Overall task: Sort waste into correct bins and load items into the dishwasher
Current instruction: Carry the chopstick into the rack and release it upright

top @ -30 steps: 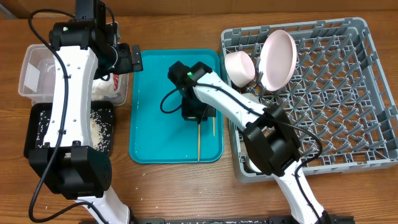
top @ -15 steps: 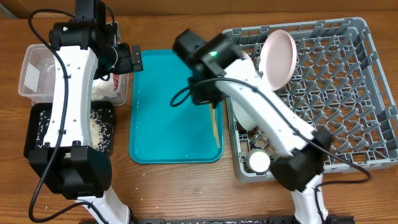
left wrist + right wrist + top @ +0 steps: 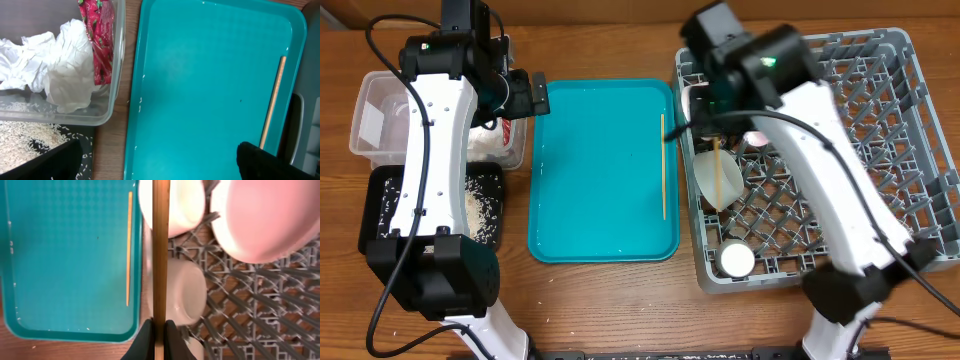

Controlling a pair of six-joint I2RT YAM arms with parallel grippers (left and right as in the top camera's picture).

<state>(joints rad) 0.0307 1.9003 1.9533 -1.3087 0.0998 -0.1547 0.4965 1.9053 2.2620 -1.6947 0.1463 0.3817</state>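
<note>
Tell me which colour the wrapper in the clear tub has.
Red; the wrapper shows best in the left wrist view.

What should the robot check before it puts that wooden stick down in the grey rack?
1. Grip: right gripper is shut on the held chopstick: ok.
2. Landing spot: a white bowl sits right under the stick, not bare dish rack grid: not ok.
3. Height of the stick above the rack: still too high to set it down: not ok.
4. Other arm: left gripper is open and empty at the far edge of the teal tray, away from the rack: ok.
5. Next item: the second chopstick lies free on the tray, nothing on it: ok.
</note>
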